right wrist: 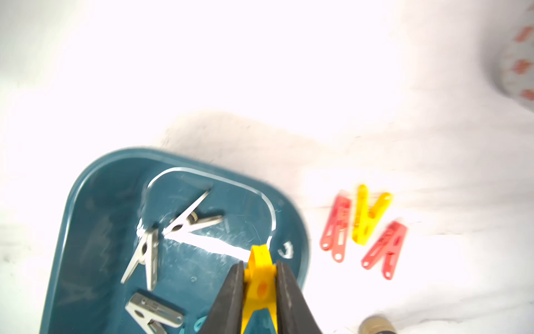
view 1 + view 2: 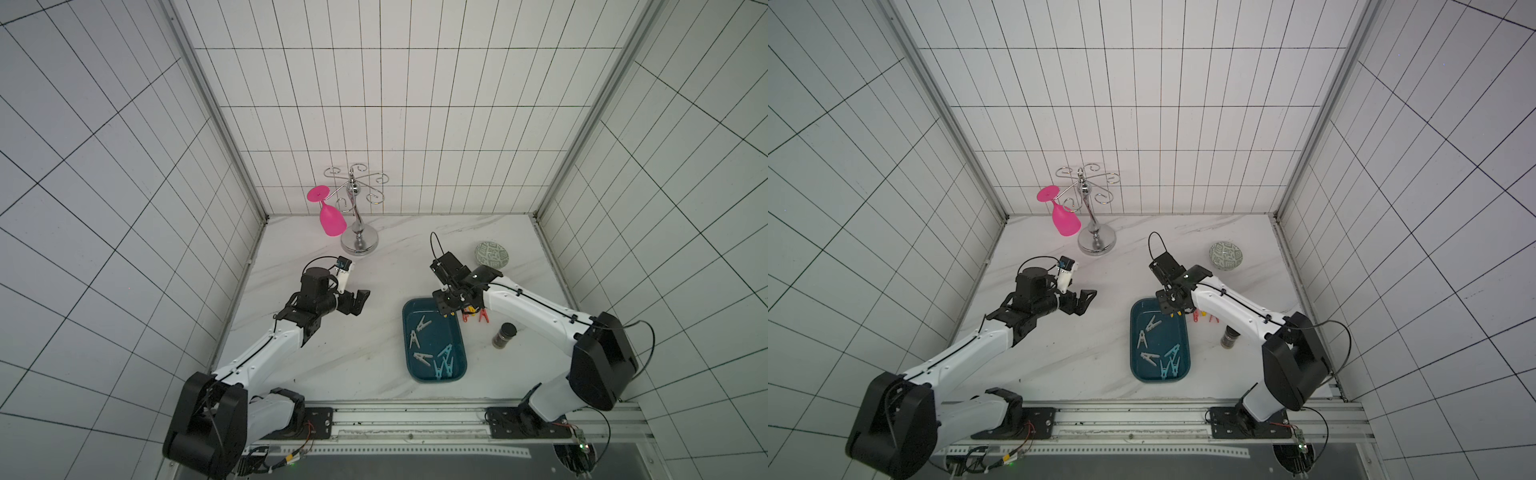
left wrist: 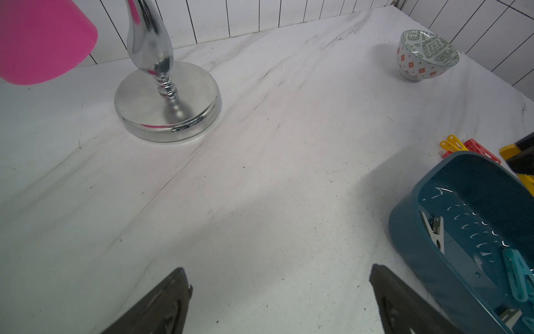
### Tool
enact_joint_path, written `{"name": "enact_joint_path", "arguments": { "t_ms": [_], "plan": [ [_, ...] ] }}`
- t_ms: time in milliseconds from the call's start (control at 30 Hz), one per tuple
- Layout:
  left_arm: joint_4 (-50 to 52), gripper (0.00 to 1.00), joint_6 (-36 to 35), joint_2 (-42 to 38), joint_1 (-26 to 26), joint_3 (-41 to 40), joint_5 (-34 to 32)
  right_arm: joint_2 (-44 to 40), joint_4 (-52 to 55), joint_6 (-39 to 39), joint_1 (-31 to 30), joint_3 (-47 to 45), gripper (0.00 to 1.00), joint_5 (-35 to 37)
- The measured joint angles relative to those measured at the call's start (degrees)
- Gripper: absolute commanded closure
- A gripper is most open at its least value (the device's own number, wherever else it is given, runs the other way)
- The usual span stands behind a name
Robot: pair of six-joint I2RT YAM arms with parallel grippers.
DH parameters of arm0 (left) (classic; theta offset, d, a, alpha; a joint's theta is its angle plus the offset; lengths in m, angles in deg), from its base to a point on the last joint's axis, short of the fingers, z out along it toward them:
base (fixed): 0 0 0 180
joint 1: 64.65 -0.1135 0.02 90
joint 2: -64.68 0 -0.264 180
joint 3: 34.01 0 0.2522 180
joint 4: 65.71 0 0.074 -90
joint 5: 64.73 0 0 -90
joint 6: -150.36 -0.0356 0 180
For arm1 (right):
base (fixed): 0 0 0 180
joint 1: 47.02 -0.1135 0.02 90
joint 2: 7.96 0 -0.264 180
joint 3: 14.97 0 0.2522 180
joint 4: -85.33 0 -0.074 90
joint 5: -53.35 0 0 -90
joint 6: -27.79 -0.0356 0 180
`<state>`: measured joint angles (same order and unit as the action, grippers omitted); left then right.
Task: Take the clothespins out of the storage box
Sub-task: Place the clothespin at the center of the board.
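My right arm [image 2: 528, 307]: it bends down from the near right side over the far end of the storage box [image 2: 446, 328].
Right claw [image 1: 259, 263]: narrow, pinching one yellow clothespin [image 1: 260, 284] above the box's corner.
My left arm [image 2: 266, 345]: I see it stretched out, well apart from the box.
Left claw [image 3: 278, 269]: wide, over bare tabletop [image 3: 260, 173].
In the box: grey clothespins [image 1: 144, 254] and light blue clothespins [image 2: 444, 362].
Beside the box: two red clothespins [image 1: 336, 228] and a loose yellow clothespin [image 1: 368, 217], on the tabletop.
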<state>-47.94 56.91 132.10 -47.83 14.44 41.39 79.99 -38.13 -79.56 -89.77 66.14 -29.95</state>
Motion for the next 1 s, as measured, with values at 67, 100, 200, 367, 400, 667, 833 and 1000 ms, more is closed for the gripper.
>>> {"name": "enact_joint_path", "arguments": {
  "t_ms": [67, 100, 200, 367, 400, 667, 833, 1000],
  "plan": [
    [0.00, 0.02, 0.00, 0.00, 0.00, 0.00, 0.00, -0.57, 0.22, 0.02, 2.82, 0.00, 0.77, -0.26],
    [0.00, 0.02, 0.00, 0.00, 0.00, 0.00, 0.00, -0.66, 0.33, 0.02, 4.24, -0.02, 0.77, -0.33],
    [0.00, 0.02, 0.00, 0.00, 0.02, 0.00, 0.00, -0.76, 0.57, -0.17, 7.52, -0.20, 0.77, -0.57],
    [-0.02, 0.02, 0.00, 0.00, 0.00, 0.00, 0.00, -2.69, 0.17, -1.57, 10.67, -4.04, 0.77, -1.77],
    [-0.02, 0.02, 0.00, 0.00, 0.00, 0.00, 0.00, -2.97, -0.04, -1.90, 10.97, -5.33, 0.77, -2.01],
    [0.00, 0.02, 0.00, 0.00, 0.11, 0.00, 0.04, -3.10, -2.73, -5.16, 11.65, -14.29, 0.76, -4.59],
    [0.87, 0.02, -0.04, 0.00, 0.79, 0.39, 0.11, -1.77, -5.38, -5.95, 11.65, -16.72, 0.73, -5.09],
    [3.30, 0.03, -0.48, 0.17, 1.51, 2.97, 0.20, -0.83, -7.04, -6.49, 11.65, -17.68, 0.67, -5.44]
  ]
}}
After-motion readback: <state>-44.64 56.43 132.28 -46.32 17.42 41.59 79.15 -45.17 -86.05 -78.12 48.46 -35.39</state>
